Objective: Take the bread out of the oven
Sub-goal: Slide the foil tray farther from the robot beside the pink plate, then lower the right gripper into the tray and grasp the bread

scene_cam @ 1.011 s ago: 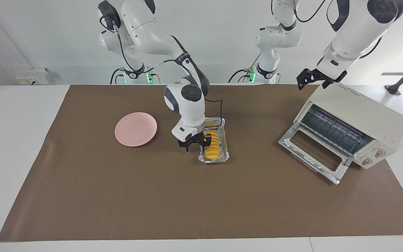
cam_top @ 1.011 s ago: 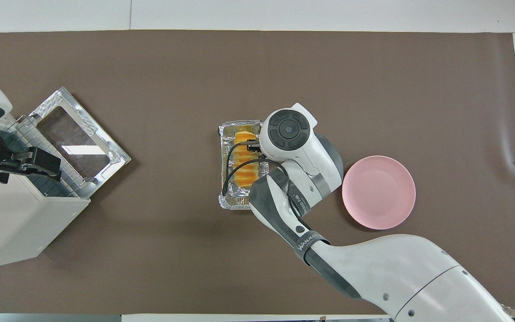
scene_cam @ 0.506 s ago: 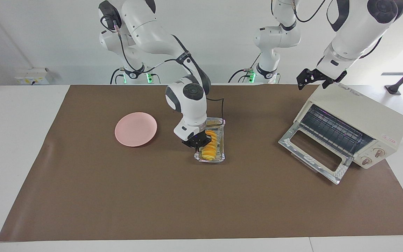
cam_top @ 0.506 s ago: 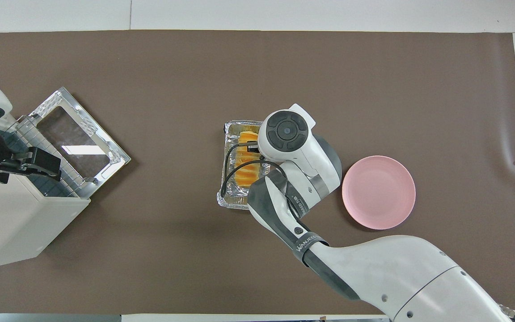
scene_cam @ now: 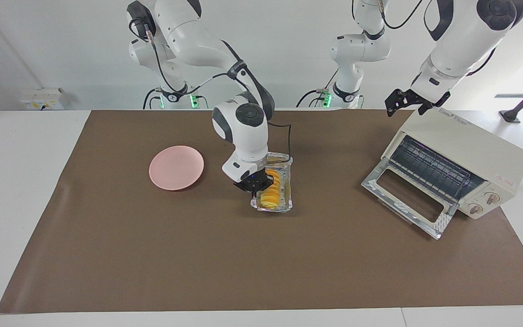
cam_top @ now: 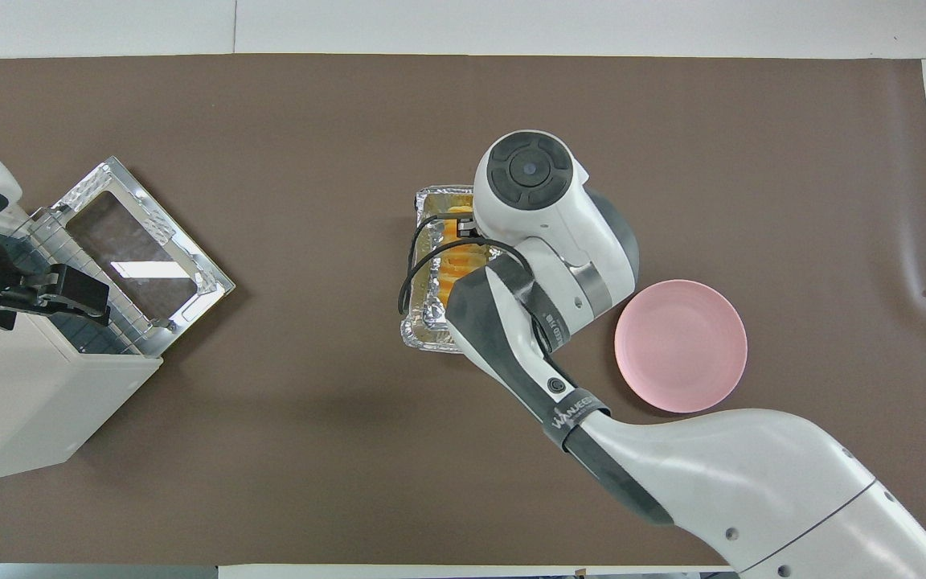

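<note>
The bread (scene_cam: 272,190) lies in a crinkled foil tray (scene_cam: 286,181) just above the middle of the brown mat. It also shows in the overhead view (cam_top: 455,259), partly under the arm. My right gripper (scene_cam: 255,185) is shut on the tray's rim on the plate's side, and the tray (cam_top: 424,322) hangs slightly askew. The cream-white oven (scene_cam: 470,152) stands at the left arm's end, its door (scene_cam: 404,196) dropped open and its rack bare. My left gripper (scene_cam: 408,102) hangs open over the oven's top edge and waits.
A pink plate (scene_cam: 176,167) lies on the mat beside the tray, toward the right arm's end; it also shows in the overhead view (cam_top: 681,346). The oven (cam_top: 21,402) has two knobs (scene_cam: 484,203) on its front.
My right gripper went from open astride the tray's rim to shut on it. The tray has shifted a little toward the plate and turned slightly. The left arm has not moved.
</note>
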